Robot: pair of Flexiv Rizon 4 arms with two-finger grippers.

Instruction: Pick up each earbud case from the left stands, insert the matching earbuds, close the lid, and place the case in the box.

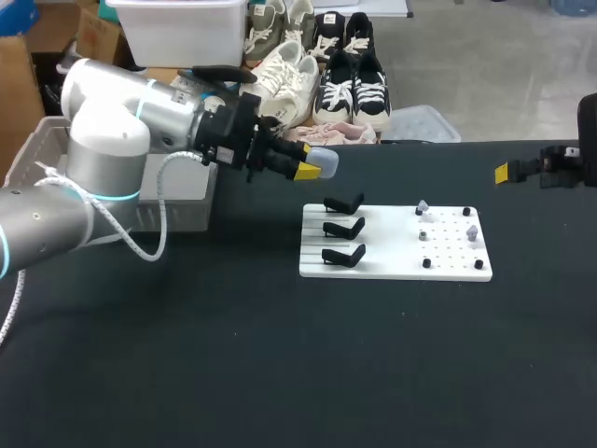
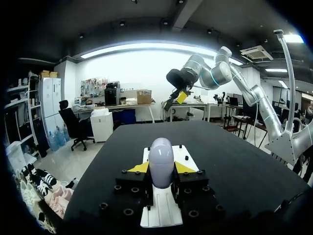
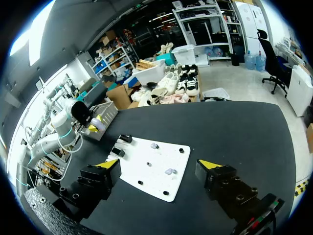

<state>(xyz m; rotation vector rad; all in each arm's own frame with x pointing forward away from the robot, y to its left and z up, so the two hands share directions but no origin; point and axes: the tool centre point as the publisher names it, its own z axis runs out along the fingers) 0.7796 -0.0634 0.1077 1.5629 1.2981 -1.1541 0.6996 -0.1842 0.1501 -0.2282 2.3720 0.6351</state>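
My left gripper (image 1: 311, 168) hangs above the table just left of the white board (image 1: 392, 266), shut on a pale grey earbud case (image 1: 326, 161). In the left wrist view the closed case (image 2: 161, 161) stands between the two yellow tips. All three black stands (image 1: 343, 228) on the board's left side are empty. Two small pale earbuds (image 1: 422, 206) (image 1: 472, 231) sit on the board's right half. My right gripper (image 1: 508, 172) is at the table's far right, open and empty; the right wrist view shows its gripper (image 3: 159, 166) wide open with the board (image 3: 146, 183) beyond it.
A grey box (image 1: 177, 201) stands at the table's left behind my left arm, also seen as the box (image 3: 106, 113) in the right wrist view. Small black pegs (image 1: 426, 263) dot the board. Dark tabletop surrounds the board.
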